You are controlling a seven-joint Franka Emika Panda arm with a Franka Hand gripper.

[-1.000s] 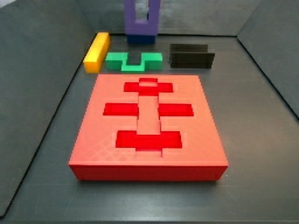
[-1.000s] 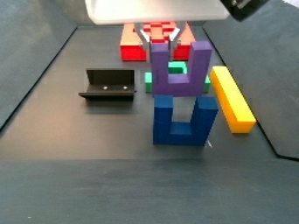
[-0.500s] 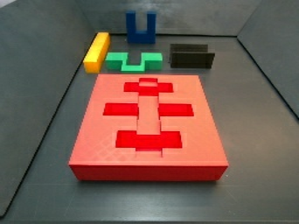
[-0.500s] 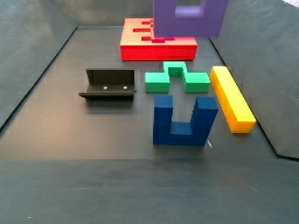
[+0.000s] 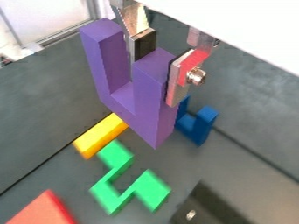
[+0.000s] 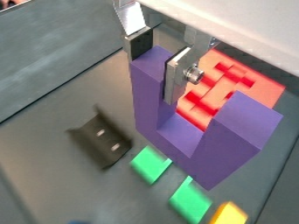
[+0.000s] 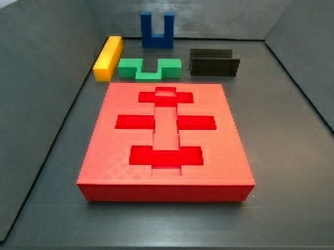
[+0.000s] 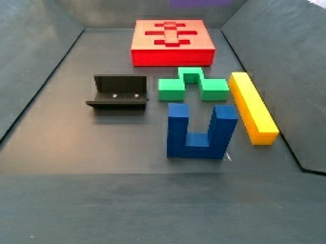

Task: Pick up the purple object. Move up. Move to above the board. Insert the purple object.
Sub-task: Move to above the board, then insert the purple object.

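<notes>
In both wrist views my gripper [image 5: 162,59] [image 6: 158,59] is shut on one upright prong of the purple object [image 5: 122,83] [image 6: 176,114], a U-shaped block that hangs high above the floor with its prongs pointing up. The silver fingers [image 5: 184,77] [image 6: 179,74] press that prong from both sides. The red board [image 7: 117,156] [image 8: 147,55] with cross-and-bar cut-outs lies flat on the floor, and a part of it [image 6: 246,83] shows beyond the held block in a wrist view. Neither side view shows the gripper, and only a sliver of the purple object shows in one.
A blue U-shaped block [image 7: 156,29] [image 8: 200,129] [image 5: 194,122] stands on the floor below the gripper. Next to it lie a green notched block [image 7: 150,68] [image 8: 192,86] [image 5: 128,179] and a yellow bar [image 7: 107,56] [image 8: 253,105] [image 5: 100,136]. The dark fixture [image 7: 216,62] [image 8: 118,93] [image 6: 100,140] stands nearby.
The gripper has risen with the purple object from just above the blue block. Both have left the top of the side views, but for a sliver of the purple object in one.
</notes>
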